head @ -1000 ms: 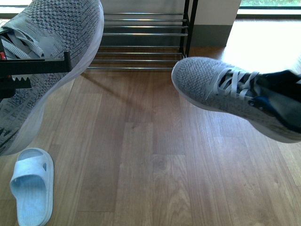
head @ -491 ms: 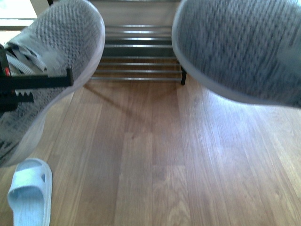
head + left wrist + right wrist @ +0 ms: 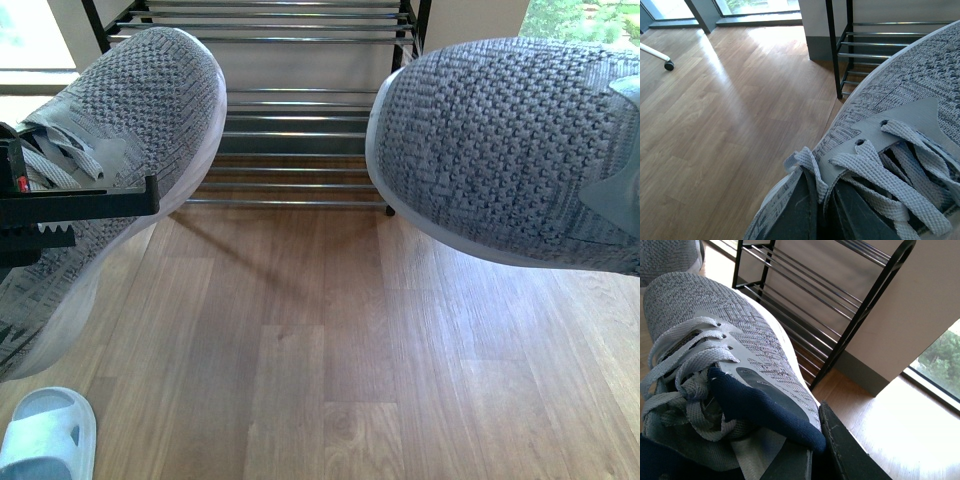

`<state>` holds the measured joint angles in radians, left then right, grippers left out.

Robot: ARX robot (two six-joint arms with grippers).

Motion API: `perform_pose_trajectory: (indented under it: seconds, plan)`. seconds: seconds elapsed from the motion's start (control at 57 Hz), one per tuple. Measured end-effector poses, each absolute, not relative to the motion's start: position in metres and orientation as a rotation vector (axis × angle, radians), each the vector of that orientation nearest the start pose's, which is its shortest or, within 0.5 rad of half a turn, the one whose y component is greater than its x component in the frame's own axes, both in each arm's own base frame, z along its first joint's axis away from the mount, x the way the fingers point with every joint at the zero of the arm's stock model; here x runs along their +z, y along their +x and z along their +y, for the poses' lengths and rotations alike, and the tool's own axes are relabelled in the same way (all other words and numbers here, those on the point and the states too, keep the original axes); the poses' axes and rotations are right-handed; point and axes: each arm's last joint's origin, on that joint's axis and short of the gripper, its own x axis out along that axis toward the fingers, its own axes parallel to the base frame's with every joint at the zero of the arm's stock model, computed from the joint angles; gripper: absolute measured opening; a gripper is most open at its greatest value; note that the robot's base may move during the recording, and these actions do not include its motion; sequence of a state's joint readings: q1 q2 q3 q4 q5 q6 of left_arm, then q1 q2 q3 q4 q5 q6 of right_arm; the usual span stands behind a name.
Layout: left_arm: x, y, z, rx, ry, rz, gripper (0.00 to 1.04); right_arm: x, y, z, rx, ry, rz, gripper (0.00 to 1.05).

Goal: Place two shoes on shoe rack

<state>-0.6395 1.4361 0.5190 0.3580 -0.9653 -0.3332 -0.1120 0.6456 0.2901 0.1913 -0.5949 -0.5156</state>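
End effector (image 3: 100,215) grips sneaker (image 3: 150,110) above floorboards (image 3: 300,330).

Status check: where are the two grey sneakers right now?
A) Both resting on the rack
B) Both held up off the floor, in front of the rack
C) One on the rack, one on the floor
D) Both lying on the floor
B: in the front view the left sneaker and the right sneaker both hang above the floor, short of the rack.

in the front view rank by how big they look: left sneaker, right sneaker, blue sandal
1-2. Right sneaker and left sneaker: about alike, both close to the camera and cropped, so unranked.
3. Sandal: smallest, also cropped.
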Motion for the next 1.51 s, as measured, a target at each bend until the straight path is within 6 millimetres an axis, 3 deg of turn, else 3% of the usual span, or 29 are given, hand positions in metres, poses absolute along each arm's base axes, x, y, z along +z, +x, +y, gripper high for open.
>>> perform_pose_trajectory:
  seconds: [1.509]
  plan:
    - [0.1615, 0.2172, -0.1315, 0.377, 0.081, 0.333, 0.02, 0.2173, 0.1513, -0.0014, 0.503, -0.445, 0.035, 0.01]
